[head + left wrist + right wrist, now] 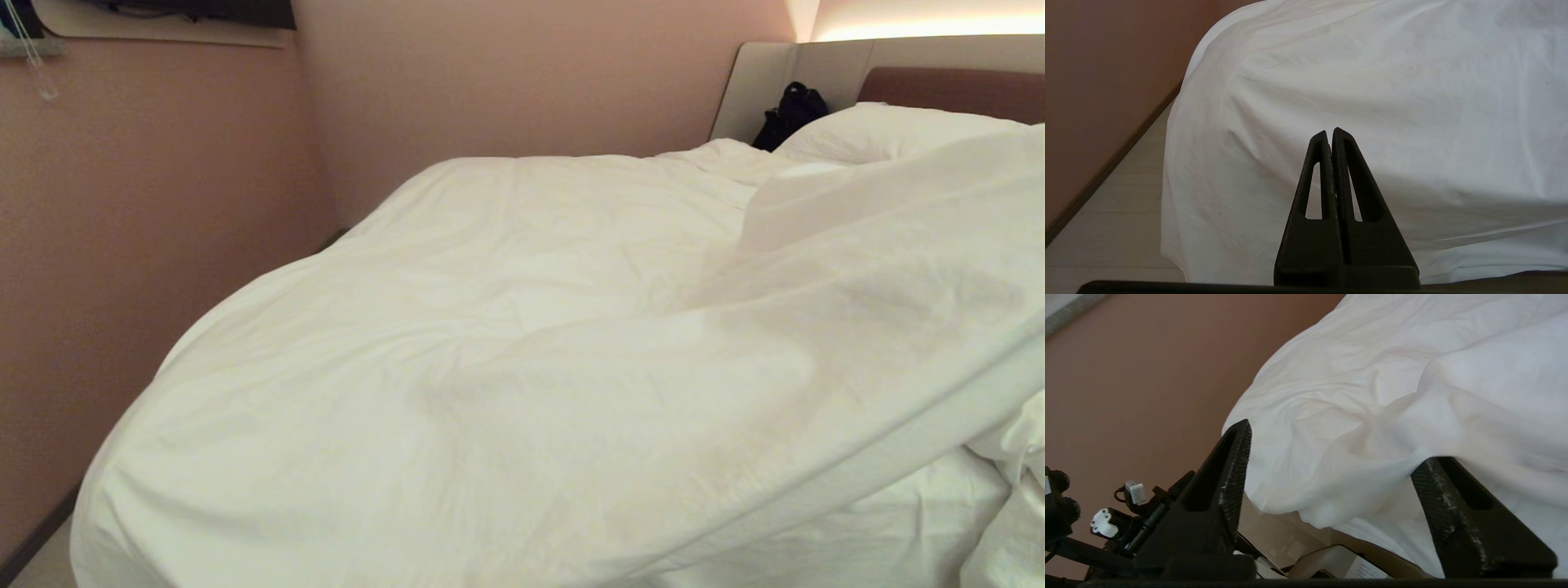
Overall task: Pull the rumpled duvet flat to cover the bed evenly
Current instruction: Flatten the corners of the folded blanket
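Across the bed (947,86), of which we see the padded beige-and-brown headboard at the far right corner, the duvet (506,327) covers nearly everything; white bedding shows below its raised edge at the lower right in the head view. A raised fold of the duvet at the right blurs into a pale, smooth sweep and cuts off part of the pillow (882,131) behind it. A small black object (790,113) sits between pillow and headboard; we cannot tell what it is. Neither arm shows in the head view.

In the left wrist view the left end effector (1331,136) has its two dark, wedge-shaped fingers pressed together with nothing between them, pointing at the duvet's side, which hangs in soft creases down to the pale floor (1106,220) beside the pink wall (1106,81).

In the right wrist view the right end effector (1331,449) stands wide apart, its textured black fingers (1233,473) spread either side of a bunched, puffy lobe of duvet. The cloth drapes over the tip of one finger, but nothing is clamped. The cotton cover looks matte and finely wrinkled throughout.
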